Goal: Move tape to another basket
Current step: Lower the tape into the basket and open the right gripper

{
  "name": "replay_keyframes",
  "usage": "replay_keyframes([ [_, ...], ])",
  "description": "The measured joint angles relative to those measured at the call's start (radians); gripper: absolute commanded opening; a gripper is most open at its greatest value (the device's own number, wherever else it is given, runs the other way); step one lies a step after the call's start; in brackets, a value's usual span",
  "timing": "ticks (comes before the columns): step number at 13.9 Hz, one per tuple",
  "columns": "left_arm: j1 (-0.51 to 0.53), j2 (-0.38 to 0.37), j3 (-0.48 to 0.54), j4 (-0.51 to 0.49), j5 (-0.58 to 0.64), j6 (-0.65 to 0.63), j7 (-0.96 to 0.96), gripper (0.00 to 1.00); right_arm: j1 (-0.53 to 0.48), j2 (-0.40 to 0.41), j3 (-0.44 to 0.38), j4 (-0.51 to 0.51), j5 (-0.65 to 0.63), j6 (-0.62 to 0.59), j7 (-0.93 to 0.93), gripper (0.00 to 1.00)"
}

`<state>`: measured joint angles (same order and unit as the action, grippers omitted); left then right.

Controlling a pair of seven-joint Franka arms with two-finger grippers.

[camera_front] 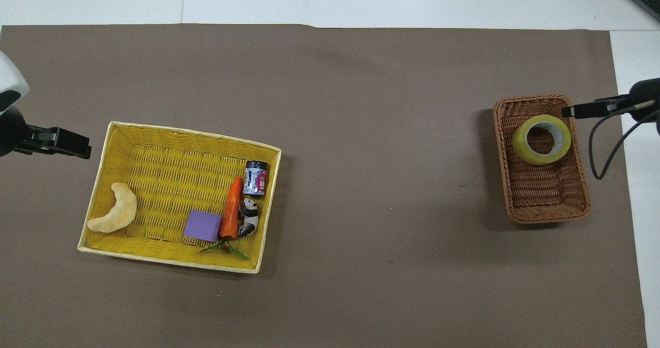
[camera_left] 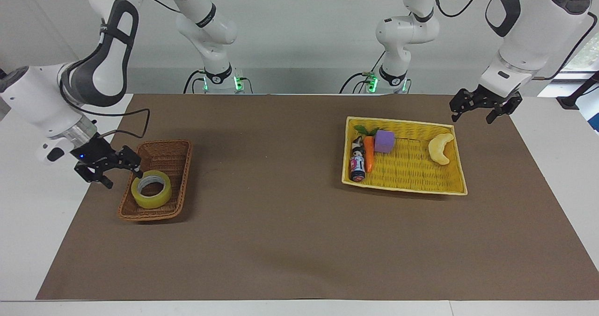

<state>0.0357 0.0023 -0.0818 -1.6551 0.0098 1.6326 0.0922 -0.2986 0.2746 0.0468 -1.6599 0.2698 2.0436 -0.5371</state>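
While parted and holding nothing, the right gripper [camera_left: 111, 168] hangs just off the brown wicker basket [camera_left: 175, 150] at the right arm's end of the table, over the mat beside the basket's rim, clear of the tape.

Item: tape [camera_left: 151, 189], yellow translucent roll with pale core. Lies inside the brown wicker basket, hole upward, slightly tilted, in the half of the basket farther from the robots. In the overhead view the roll [camera_front: 541, 139] rests about midway across the basket's width; the basket [camera_front: 536, 211] has bare weave in its nearer half.

Item: left gripper [camera_left: 484, 105], fingers spread, empty, waiting above the mat off the corner of the yellow basket [camera_left: 412, 185].

Item: yellow basket, large woven tray toward the left arm's end of the table, well apart from the wicker basket. Contents: pale crescent toy [camera_left: 441, 148] alone at the end nearest the left gripper; purple block [camera_left: 385, 141], orange carrot [camera_left: 369, 153] with green leaves, panda figure [camera_front: 249, 216] and small printed can [camera_left: 358, 168] clustered at the other end, the carrot lying between block and can.

Item: brown mat [camera_left: 281, 241], covering most of the white table [camera_left: 23, 241].
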Motion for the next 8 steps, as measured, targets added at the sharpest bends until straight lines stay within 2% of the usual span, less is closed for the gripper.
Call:
replay_keyframes([
  [5, 0.0, 0.0, 0.0, 0.0, 0.0, 0.0, 0.0, 1.0, 0.067, -0.116, 0.0, -0.041, -0.137, -0.069, 0.242, 1.0],
  [8, 0.0, 0.0, 0.0, 0.0, 0.0, 0.0, 0.0, 1.0, 0.161, -0.187, 0.003, -0.06, -0.199, -0.145, 0.447, 1.0],
])
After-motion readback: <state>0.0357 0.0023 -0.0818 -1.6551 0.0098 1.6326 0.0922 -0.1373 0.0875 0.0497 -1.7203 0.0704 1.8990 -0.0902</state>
